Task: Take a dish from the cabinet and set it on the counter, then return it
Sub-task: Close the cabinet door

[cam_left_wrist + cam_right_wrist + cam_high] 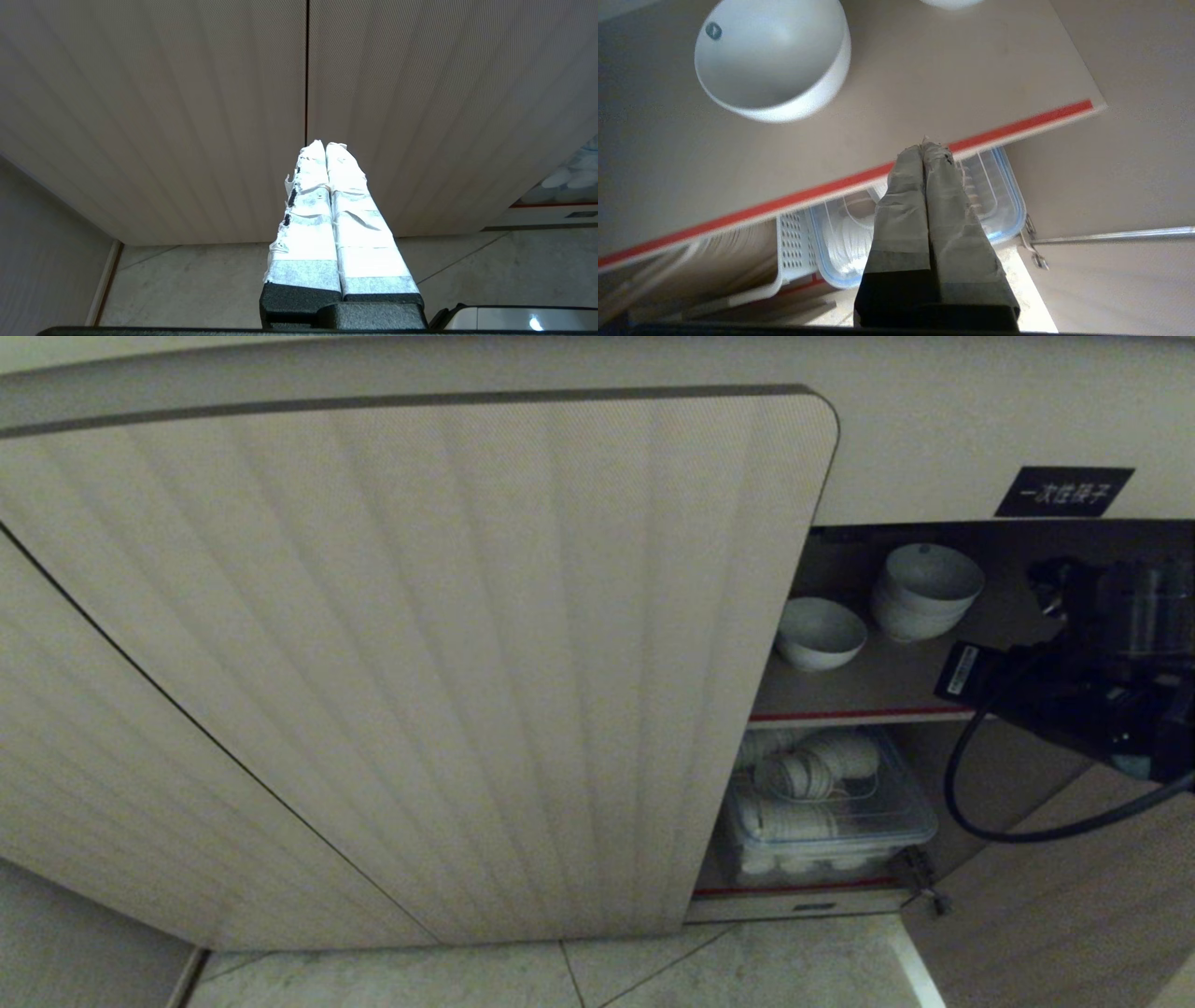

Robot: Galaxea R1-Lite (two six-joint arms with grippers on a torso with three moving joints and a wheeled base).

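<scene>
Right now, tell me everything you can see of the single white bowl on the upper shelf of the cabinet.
The small round glossy white bowl looks like glazed ceramic, with deep curved sides. It stands upright and empty on the beige upper shelf with the red front edge, left of a stack of similar white bowls and apart from it. The right wrist view shows a small round teal sticker inside near its rim. Nothing touches it but the shelf; the right tool, shut, is clear of it, near the shelf's red edge.
</scene>
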